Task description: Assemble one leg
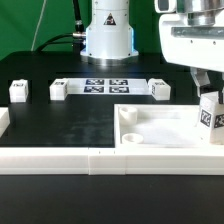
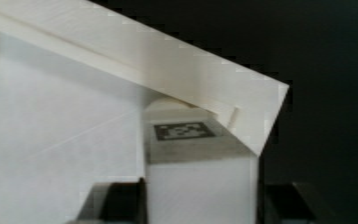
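One leg point(image 1: 210, 122) in vertical tool point(image 1: 207, 96)

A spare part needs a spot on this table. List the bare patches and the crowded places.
Bare: the black table between the marker board and the white front rail, on the exterior view's left of the tray. The tray's floor is bare too. Crowded: the tray's right side, where the gripper holds the leg.

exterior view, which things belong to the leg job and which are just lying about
In the job: gripper, shut on the leg; white tray.
Lying about: three spare legs; marker board; white front rail.
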You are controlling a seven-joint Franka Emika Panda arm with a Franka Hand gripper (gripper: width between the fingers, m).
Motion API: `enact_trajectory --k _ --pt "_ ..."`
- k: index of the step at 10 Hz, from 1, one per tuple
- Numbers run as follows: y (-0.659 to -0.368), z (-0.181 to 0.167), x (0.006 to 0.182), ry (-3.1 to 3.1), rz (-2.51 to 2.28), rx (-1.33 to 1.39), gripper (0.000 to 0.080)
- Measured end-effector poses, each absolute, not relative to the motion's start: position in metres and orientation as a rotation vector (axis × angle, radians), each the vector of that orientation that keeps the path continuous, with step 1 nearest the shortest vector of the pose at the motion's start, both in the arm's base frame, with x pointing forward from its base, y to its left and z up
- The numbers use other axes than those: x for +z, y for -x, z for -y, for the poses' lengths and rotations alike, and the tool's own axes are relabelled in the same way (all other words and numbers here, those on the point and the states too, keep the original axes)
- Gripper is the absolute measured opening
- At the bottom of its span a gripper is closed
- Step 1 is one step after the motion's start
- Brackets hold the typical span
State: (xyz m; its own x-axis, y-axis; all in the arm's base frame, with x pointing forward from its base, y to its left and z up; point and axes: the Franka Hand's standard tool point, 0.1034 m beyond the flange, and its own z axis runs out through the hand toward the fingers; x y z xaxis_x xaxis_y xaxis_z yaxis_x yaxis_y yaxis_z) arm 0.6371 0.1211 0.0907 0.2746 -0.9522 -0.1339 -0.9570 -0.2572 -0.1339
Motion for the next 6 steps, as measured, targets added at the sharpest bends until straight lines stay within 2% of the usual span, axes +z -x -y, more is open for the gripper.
enact_trajectory --k 3,4,5,6 --pt "-0.6367 -0.1254 0.0907 2.135 -2.015 0.092 0.0295" --pt "-0.6365 -0.1255 0.0904 2.147 -2.002 0.091 0.0360" --pt "-0.6364 -0.1256 0.0902 2.151 -1.998 0.090 0.0542" --pt "-0.6363 -0.1256 0.0899 2.202 -1.940 0.083 0.0616"
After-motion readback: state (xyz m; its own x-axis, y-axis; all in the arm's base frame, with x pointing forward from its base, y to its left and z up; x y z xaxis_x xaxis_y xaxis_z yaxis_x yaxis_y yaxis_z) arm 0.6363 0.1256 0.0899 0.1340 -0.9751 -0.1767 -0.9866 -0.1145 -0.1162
